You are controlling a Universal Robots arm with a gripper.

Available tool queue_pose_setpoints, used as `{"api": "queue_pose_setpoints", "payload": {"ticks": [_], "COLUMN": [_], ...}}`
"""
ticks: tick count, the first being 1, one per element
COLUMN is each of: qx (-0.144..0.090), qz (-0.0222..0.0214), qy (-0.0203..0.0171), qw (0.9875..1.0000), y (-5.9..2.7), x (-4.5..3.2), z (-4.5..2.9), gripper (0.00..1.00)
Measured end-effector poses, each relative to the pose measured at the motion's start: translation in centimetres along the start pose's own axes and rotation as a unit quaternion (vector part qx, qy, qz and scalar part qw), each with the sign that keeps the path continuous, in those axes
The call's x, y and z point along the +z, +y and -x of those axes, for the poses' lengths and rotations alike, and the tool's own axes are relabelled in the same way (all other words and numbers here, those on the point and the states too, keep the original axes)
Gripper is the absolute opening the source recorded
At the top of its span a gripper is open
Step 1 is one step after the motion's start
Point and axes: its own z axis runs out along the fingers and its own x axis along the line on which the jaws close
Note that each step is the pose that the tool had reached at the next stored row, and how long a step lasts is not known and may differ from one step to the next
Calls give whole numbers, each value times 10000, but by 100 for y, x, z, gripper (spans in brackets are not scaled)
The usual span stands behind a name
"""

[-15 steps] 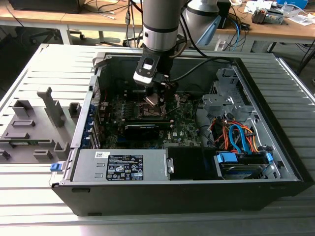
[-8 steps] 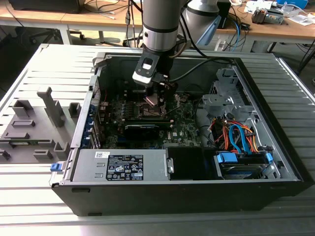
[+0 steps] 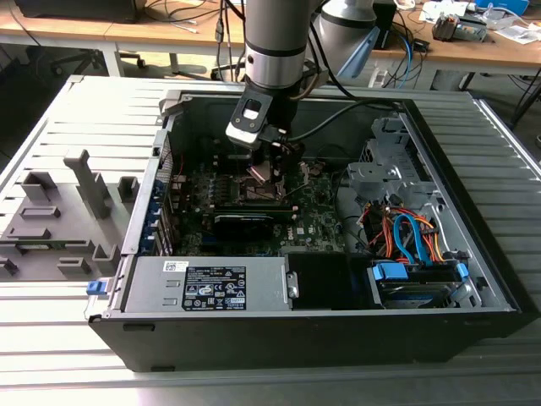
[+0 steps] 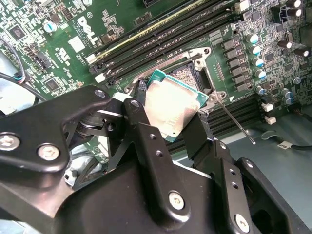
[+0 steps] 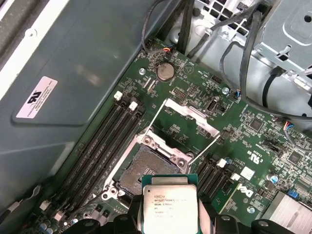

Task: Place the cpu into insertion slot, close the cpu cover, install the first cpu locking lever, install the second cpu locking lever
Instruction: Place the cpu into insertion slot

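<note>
Second wrist view: flat square silver-topped cpu (image 4: 176, 105) is clamped by the black gripper (image 4: 170, 121) above the dark square insertion slot (image 4: 187, 74); slot damage could be caused by skewed seating.

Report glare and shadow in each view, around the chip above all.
Second wrist view: glare whitens the metal top of the cpu, which is held in the claw. First wrist view: the cpu is evenly lit, while the open insertion slot reads dark, with no glare. Exterior view: the motherboard sits dim, shaded inside the walls of the case.
</note>
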Motion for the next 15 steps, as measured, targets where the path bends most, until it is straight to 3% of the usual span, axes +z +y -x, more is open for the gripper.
{"api": "queue_pose_setpoints", "payload": {"ticks": [15], "qx": [225], "qz": [-1], "qy": [-3], "qw": [9997], "y": [0], "x": [5], "z": [0], "gripper": [54]}}
